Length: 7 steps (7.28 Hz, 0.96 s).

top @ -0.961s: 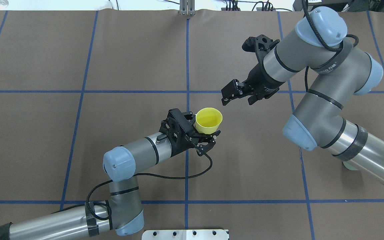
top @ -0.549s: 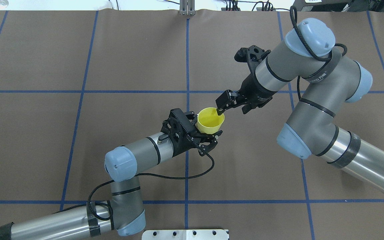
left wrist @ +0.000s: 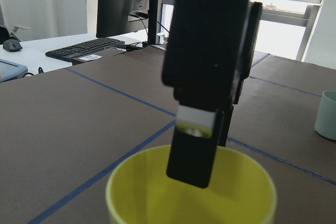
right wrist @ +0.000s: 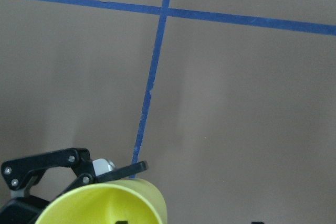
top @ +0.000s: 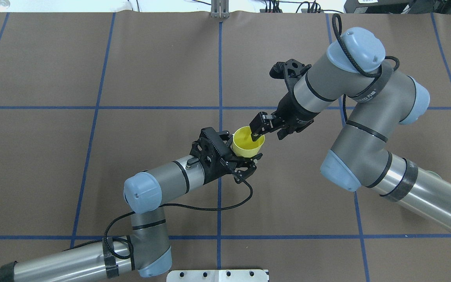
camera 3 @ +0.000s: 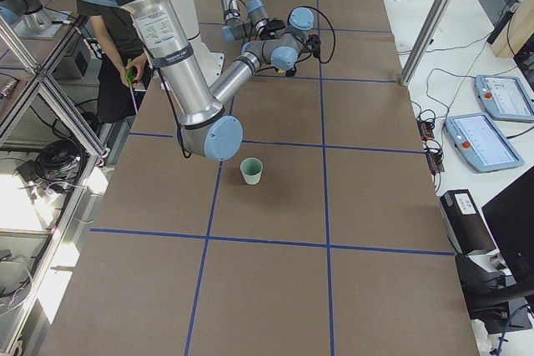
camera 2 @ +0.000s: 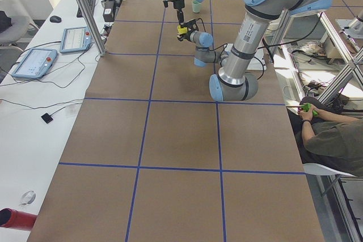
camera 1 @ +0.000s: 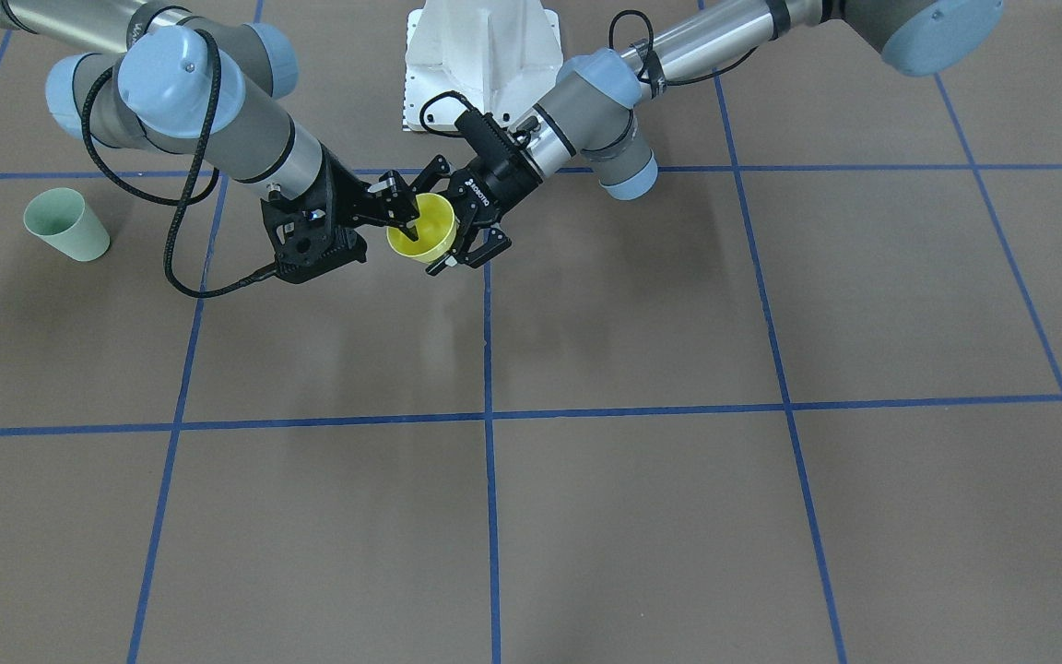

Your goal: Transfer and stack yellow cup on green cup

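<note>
The left gripper [top: 245, 150] had its jaws clamped on the lower wall of the small bright yellow plastic cup [top: 242, 140], holding it mouth up above the brown desk [top: 92, 176] near its middle. The right gripper [top: 267, 131] hung over the rim with its jaws apart and one finger [left wrist: 194, 150] dipped inside. Whether that finger touched the wall was hard to make out. The small pale mint-green plastic cup [camera 1: 65, 224] stood upright on the desk, well apart. It was cut off at the edge of the left wrist view and out of sight in the overhead view.

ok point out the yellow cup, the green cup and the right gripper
yellow cup [top: 244, 140]: overhead view, on its inner wall
green cup [camera 1: 72, 231]: front-facing view, on its side wall
right gripper [top: 267, 136]: overhead view, midway between its fingertips, which straddle the yellow rim
</note>
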Each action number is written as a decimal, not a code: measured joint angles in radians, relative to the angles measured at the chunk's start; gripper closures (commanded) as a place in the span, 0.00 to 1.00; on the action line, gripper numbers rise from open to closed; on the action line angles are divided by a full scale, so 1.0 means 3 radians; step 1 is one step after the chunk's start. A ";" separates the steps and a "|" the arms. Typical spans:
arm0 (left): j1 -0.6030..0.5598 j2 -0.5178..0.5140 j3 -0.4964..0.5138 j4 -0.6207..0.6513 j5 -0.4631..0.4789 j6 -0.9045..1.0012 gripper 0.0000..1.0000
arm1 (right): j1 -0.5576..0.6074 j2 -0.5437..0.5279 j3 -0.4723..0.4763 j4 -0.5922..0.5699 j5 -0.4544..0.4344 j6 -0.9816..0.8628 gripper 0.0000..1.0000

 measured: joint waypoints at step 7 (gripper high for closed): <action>0.0001 -0.0014 -0.0004 0.0000 0.0002 -0.0002 0.30 | -0.0017 0.0001 0.0004 0.0156 0.0001 0.0065 0.97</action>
